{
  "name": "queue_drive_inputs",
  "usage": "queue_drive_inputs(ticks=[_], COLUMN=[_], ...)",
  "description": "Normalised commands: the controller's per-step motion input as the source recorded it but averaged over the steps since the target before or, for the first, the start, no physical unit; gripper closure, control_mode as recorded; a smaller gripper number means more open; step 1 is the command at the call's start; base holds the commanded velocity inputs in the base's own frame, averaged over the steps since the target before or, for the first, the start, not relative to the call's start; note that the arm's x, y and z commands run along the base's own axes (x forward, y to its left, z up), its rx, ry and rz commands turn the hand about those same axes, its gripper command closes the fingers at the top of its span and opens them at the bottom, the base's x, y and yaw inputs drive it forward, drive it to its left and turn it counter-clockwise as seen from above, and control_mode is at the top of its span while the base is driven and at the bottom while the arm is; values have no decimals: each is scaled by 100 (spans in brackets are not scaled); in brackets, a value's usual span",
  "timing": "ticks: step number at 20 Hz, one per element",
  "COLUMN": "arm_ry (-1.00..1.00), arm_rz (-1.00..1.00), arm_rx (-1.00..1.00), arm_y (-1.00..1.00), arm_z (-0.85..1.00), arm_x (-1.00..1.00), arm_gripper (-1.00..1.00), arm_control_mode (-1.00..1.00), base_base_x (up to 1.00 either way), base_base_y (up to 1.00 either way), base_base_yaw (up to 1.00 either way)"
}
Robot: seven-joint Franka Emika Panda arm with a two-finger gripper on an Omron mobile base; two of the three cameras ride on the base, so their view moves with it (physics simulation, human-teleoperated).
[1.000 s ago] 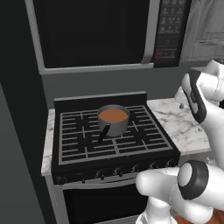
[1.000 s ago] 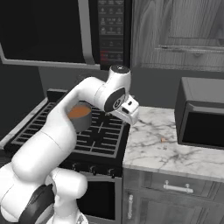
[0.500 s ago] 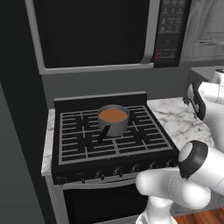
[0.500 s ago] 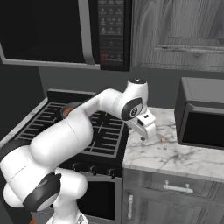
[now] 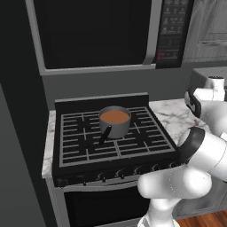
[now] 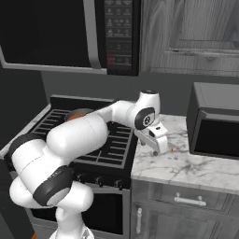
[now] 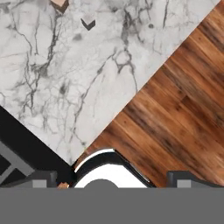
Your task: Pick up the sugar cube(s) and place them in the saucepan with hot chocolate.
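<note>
Sugar cubes are hard to pick out: in the hand view a small pale-brown cube (image 7: 59, 4) lies at the top edge, partly cut off, and just beside it a smaller whitish cube (image 7: 88, 21) casts a dark shadow; both rest on the marble counter (image 7: 65, 87). In the right base view only a tiny brownish speck (image 6: 174, 149) on the counter, close to the gripper, marks them.

The saucepan (image 5: 115, 124) is a small round grey metal pot with straight sides and a thin black stick handle pointing toward the stove front. It stands on the black cast grates of the stove (image 5: 111, 137), near the middle. The hot chocolate (image 5: 115, 117) fills it as a flat, smooth orange-brown disc. In the right base view the arm hides most of the pan, leaving a sliver of its rim.

The gripper (image 6: 159, 145) hangs over the white, grey-veined counter right of the stove, well apart from the saucepan, its fingers spread wide with nothing between them. In the hand view the finger tips (image 7: 41, 178) are dark blocks, largely cut off at the bottom.

A dark microwave (image 6: 56, 32) hangs above the stove; its keypad markings are too small to read. A dark boxy appliance (image 6: 214, 123) sits on the counter, cut off at the right. Wood-plank floor (image 7: 175, 100) shows beyond the counter edge.
</note>
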Motion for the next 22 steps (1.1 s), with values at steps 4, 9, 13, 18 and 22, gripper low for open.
queue_drive_inputs(ticks=[4, 9, 13, 18, 22], arm_ry=[0, 0, 0, 0, 0], arm_rz=[0, 0, 0, 2, 15], arm_rx=[0, 0, 3, 3, 2], arm_y=[-16, -25, -47, -48, -20], arm_z=[-24, -32, -34, -20, -12], arm_x=[3, 2, 24, 16, 18], arm_gripper=[-100, -100, -100, -100, -100], arm_control_mode=[-100, -100, -100, -100, -100], base_base_x=[0, 0, 0, 0, 0], base_base_y=[0, 0, 0, 0, 0], base_base_yaw=[0, 0, 0, 0, 0])
